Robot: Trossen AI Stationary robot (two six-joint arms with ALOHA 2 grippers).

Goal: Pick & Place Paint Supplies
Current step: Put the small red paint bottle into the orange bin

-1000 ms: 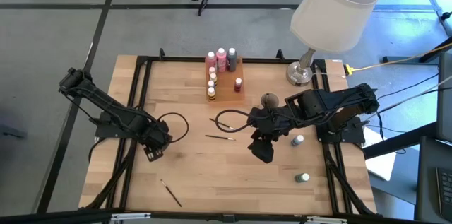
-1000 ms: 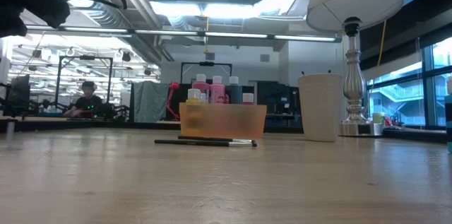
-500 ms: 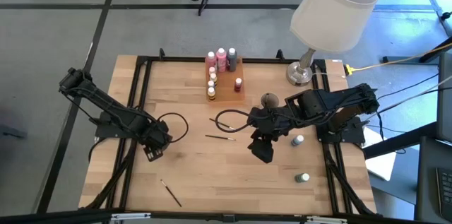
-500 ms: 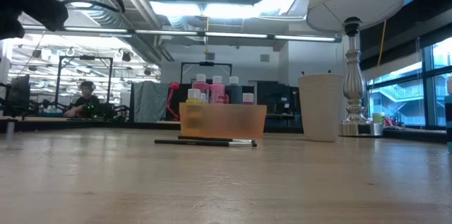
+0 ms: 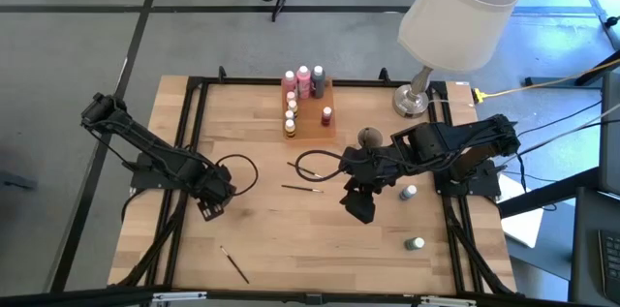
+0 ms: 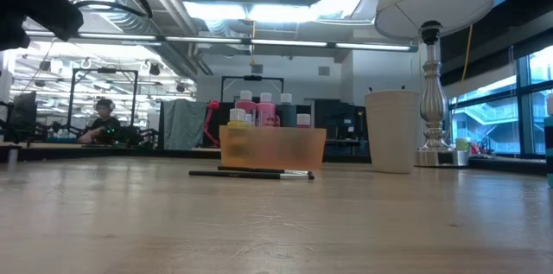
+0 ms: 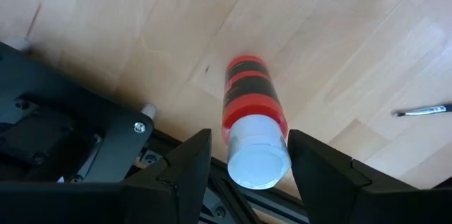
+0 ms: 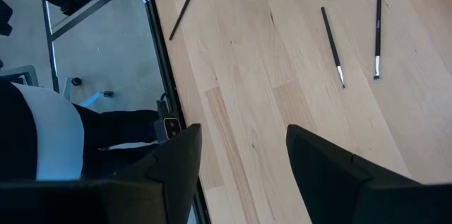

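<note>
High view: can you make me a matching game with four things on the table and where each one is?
Things:
1. lamp
2. orange tray
3. grey cup
4. lone paintbrush

Places:
A. near the front edge of the table, on the left side
B. far right corner
C. far middle, with paint bottles in it
D. close to the right arm

Pairs: 1-B, 2-C, 3-D, 4-A
</note>
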